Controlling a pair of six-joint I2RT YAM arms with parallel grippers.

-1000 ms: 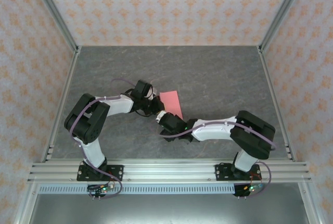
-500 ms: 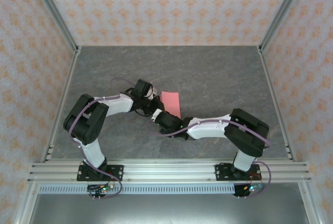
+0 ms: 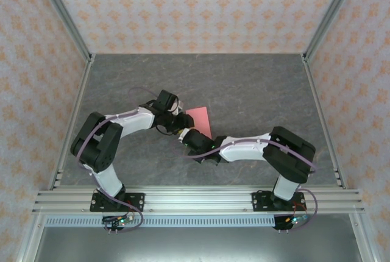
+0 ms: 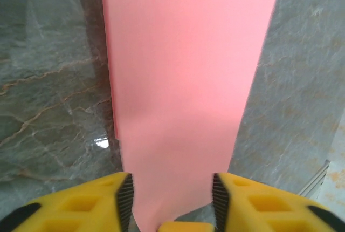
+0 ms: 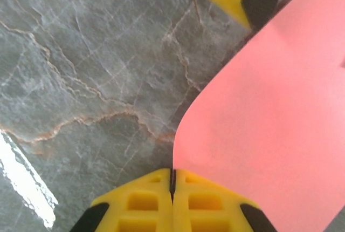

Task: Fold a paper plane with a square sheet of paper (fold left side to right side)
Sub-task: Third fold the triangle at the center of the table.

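R claw: jaws shut tight, pinching the pink sheet at its near edge, as far as I can see.
L claw: jaws apart, sheet running between them, not gripped.
Sheet pos: centre of table, just ahead of both claws. It's a narrow strip, one edge curled up.
Done: I reckon the L-to-R half fold is in.
Left: press crease, nose folds, wings. No dart shape yet.

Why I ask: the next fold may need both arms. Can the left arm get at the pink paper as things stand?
Probably yes: the left gripper holds its jaws parted, the pink paper running between them, nothing blocking. The right gripper, shut on its edge, crowds close.
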